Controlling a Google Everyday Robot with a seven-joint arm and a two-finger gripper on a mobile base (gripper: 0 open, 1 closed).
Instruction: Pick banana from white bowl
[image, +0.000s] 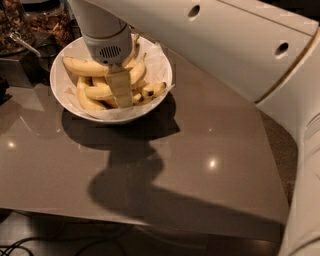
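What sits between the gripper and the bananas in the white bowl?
Nothing shows between them in the camera view: the gripper hangs over the white bowl, its tip overlapping the bananas. Whether it touches one cannot be told.

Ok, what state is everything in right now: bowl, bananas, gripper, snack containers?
White bowl: upright on the table, paper-lined, holding bananas.
Bananas: piled in the bowl, yellow, some brown spots.
Gripper: over the bowl, above the bananas.
Snack containers: behind the bowl, filled with brown snacks.
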